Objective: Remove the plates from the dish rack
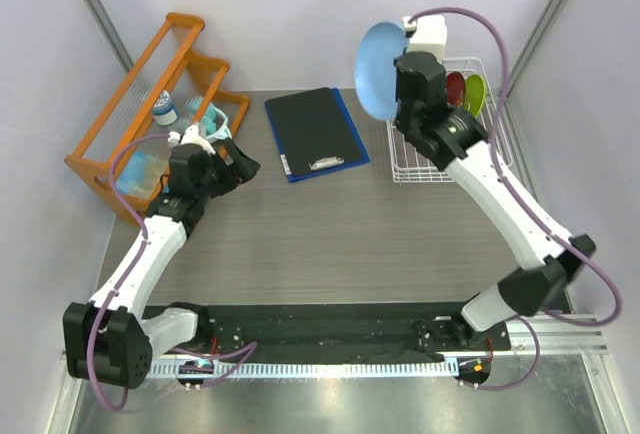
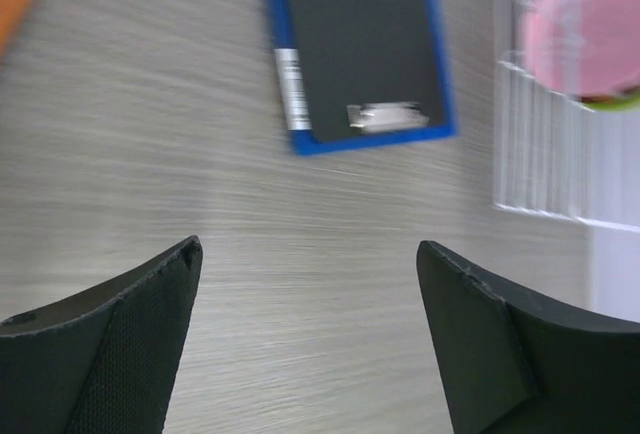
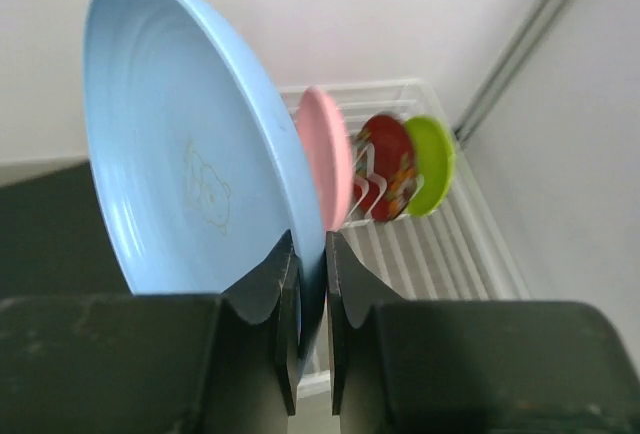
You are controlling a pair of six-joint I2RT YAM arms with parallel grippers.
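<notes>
My right gripper [image 1: 398, 89] is shut on the rim of the light blue plate [image 1: 377, 69] and holds it upright in the air above the left end of the white wire dish rack [image 1: 425, 169]. In the right wrist view the fingers clamp the plate's lower rim [image 3: 200, 154] at the gripper [image 3: 310, 241]. The pink plate [image 3: 326, 159], the dark red plate [image 3: 388, 166] and the lime green plate [image 3: 430, 162] stand on edge in the rack [image 3: 455, 244]. My left gripper [image 1: 243, 167] is open and empty above the table, its jaws wide apart in the left wrist view [image 2: 310, 246].
A black clipboard with a blue edge [image 1: 315, 132] lies on the table between the arms. The orange wooden shelf [image 1: 130, 94] stands at the far left with a small bottle [image 1: 165, 109] and a teal item [image 1: 216, 122] on it. Walls close off the back and sides.
</notes>
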